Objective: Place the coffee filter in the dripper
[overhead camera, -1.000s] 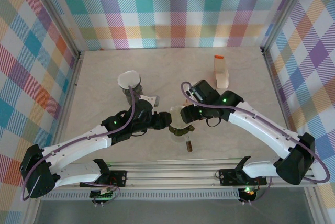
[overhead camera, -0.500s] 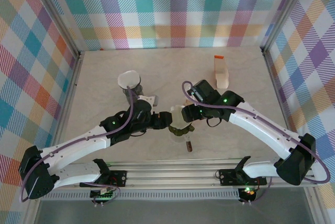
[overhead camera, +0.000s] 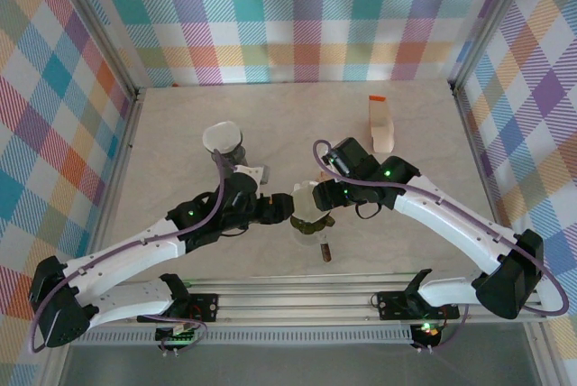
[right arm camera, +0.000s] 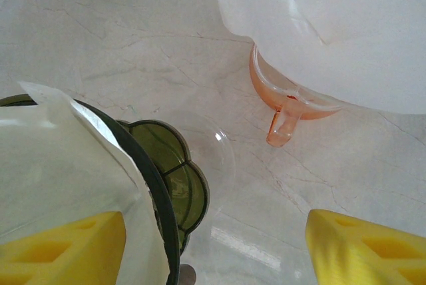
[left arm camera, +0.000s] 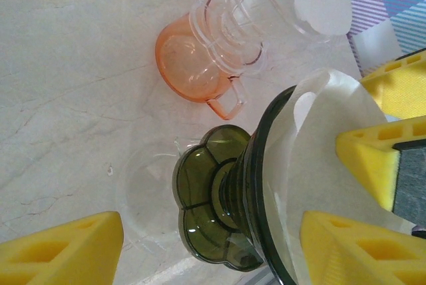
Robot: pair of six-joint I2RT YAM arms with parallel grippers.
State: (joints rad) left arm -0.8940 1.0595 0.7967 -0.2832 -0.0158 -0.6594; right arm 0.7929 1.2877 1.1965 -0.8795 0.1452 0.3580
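You see a pale marble table with bright checked walls on three sides, all evenly lit.

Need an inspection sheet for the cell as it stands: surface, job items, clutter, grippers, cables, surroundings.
Surface: marble-look table, no spills seen.
Job's things: green dripper with a white filter in its cone, paper edge past the rim.
Clutter: orange cup next to a clear dripper holding another filter; tan box far right; a filter-lined vessel far left.
Grippers: left gripper open, right gripper open, both at the green dripper.
Cables: purple cables run along both arms, no snag seen.
Surroundings: plaid walls, aluminium rail at the near edge.
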